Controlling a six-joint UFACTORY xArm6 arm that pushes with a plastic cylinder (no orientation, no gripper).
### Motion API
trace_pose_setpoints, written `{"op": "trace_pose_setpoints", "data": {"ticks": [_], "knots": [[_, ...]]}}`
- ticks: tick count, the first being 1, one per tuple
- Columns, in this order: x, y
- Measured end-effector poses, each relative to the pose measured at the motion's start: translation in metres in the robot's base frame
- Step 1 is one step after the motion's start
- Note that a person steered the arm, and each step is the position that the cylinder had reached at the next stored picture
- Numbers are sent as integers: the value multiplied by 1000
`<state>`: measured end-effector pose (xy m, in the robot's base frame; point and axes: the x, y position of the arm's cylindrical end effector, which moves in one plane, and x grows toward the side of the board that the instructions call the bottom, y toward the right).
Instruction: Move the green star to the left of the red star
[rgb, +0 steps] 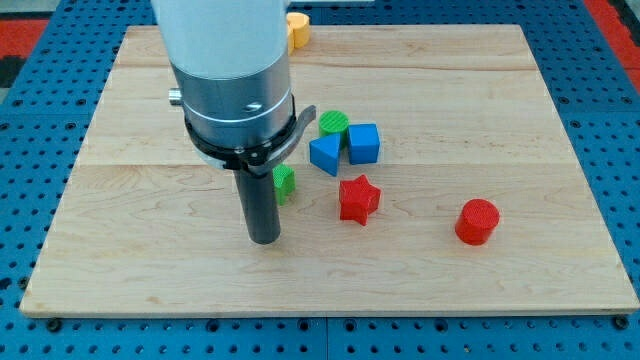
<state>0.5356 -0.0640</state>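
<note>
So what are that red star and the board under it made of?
The red star looks like matte plastic, possibly 3D-printed: uniform colour, no shine, and the similar red cylinder has a faintly ridged top. The board looks like pale wood with a smooth finish: it shows grain lines and seams between planks.

A green cylinder (334, 123), blue cube (363, 143), blue triangle (325, 154), red cylinder (477, 221) and yellow block (297, 30) sit on the wooden board (520, 120).
</note>
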Motion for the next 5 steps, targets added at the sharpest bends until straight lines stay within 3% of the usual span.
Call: {"op": "trace_pose_setpoints", "data": {"ticks": [3, 5], "knots": [[-87, 50], [-122, 55]]}}
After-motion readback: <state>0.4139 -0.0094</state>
